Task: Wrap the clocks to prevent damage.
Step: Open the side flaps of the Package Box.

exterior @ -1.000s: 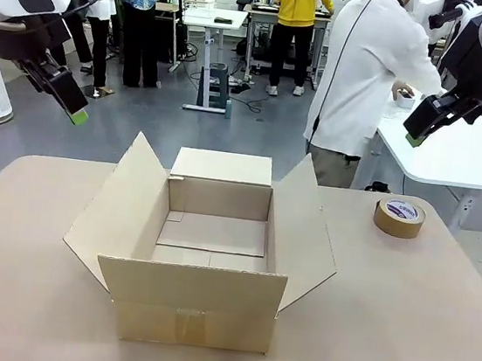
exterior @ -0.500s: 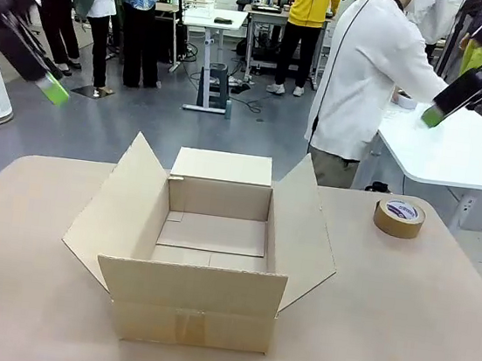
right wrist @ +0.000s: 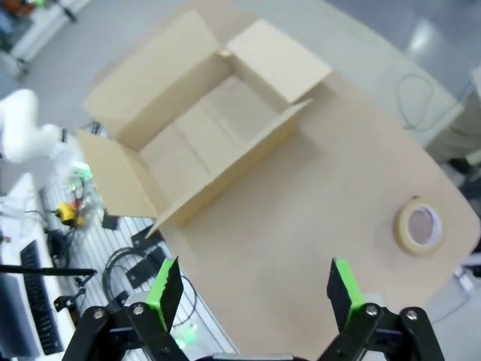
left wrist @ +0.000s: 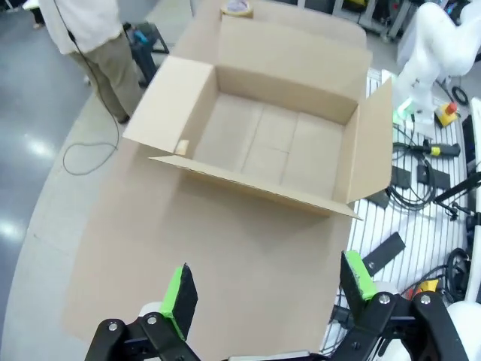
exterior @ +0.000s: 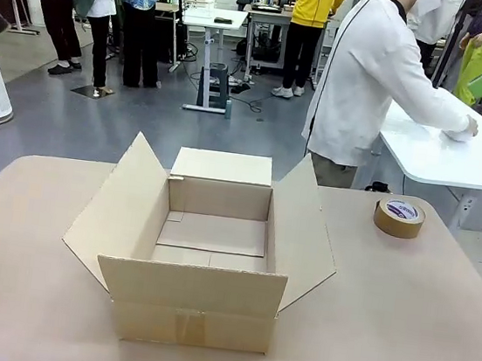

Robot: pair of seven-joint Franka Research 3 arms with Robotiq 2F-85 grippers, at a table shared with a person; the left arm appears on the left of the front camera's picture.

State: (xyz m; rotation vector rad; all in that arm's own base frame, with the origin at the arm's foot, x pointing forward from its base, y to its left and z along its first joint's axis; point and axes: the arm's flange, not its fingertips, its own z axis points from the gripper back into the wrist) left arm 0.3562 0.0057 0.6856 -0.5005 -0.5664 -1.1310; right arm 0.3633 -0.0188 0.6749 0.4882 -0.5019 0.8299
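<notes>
Inspector: Jaws on your left gripper (left wrist: 267, 280) and right gripper (right wrist: 253, 280) stand wide, holding nothing, high above the tabletop (exterior: 399, 323).
Operator: And the cardboard box (exterior: 194, 314)?
Inspector: Open, flaps out, mid-tabletop; tape roll (exterior: 399, 218) well apart, far right.

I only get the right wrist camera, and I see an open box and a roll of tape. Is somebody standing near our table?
Observer: Yes. In the front view a person in a white top stands just past the far edge, turned sideways toward a separate white table, with one hand down on it.
Operator: What is my other gripper doing? Is it holding something?
Observer: No. The left gripper is open and empty, and it hangs high above the beige table, looking down at the box.
</notes>
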